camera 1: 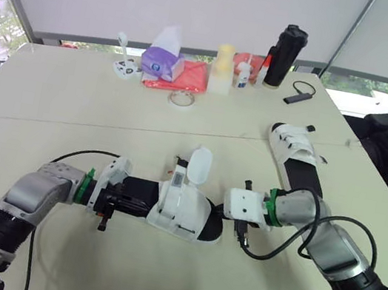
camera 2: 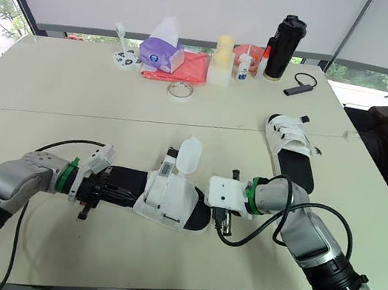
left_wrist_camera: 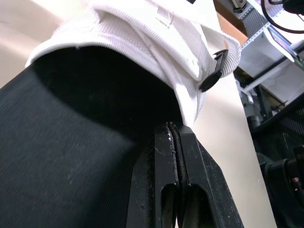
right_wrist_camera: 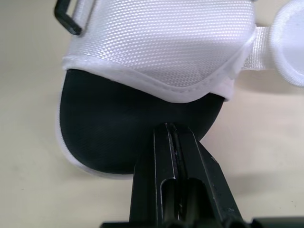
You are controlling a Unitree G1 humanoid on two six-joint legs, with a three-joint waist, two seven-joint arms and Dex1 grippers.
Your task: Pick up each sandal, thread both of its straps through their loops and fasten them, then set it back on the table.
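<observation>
White straps mark two sandals on the table (camera 1: 75, 94). At the front lies the near sandal (camera 1: 182, 210), with the left gripper (left_wrist_camera: 173, 130) and right gripper (right_wrist_camera: 172, 128) each shut, I think, against one end of its black sole. Well apart, rightward, lies the second sandal (camera 1: 294, 154). Behind stand several bottles (camera 1: 285, 56) and one tape roll (camera 1: 182, 98).

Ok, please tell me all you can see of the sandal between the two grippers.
The sandal lies flat on the table near its front edge: black sole, white woven upper with a black loop. One white strap stands up, unfastened. The left gripper touches the bare sole end, the right gripper the rounded end by the upper, both with fingers shut.
</observation>
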